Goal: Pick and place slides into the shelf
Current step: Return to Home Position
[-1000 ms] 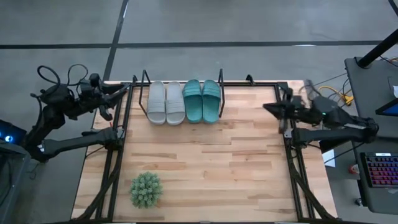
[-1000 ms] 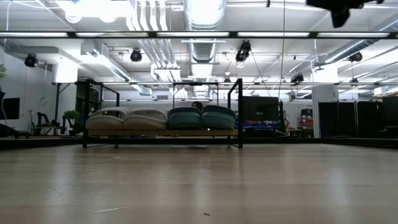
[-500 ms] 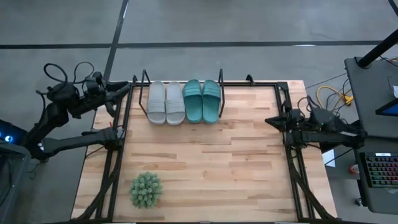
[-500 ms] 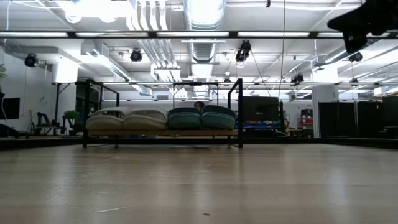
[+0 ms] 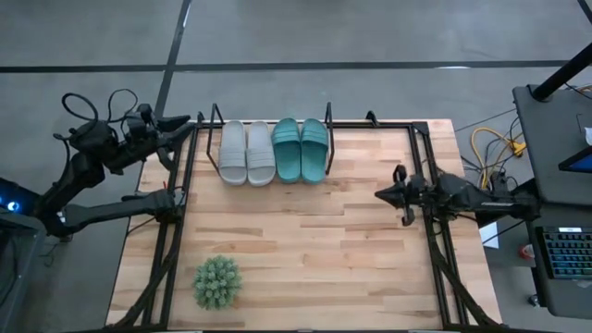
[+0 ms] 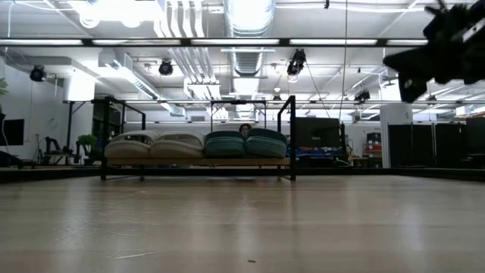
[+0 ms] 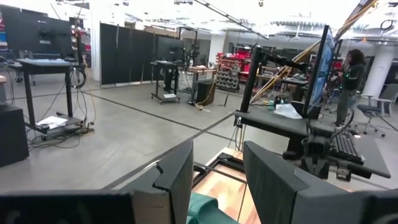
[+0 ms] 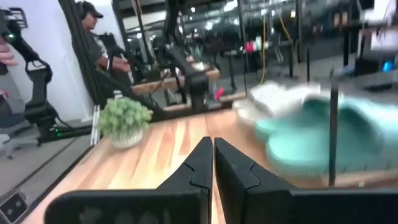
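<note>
Small spiky plant [image 5: 217, 282] at near-left of desk [image 5: 324, 240]. My right pincer [image 5: 379, 195] over desk's right edge, fingers pressed together, holding nothing. Far side: shelf [image 5: 329, 122] carries all four slides in one row, straps up. Grey slides [image 5: 247, 153] at left, teal slides [image 5: 302, 149] just beside at right. My left pincer [image 5: 181, 122] past desk's far-left corner, near shelf's left end, fingers apart, empty.
</note>
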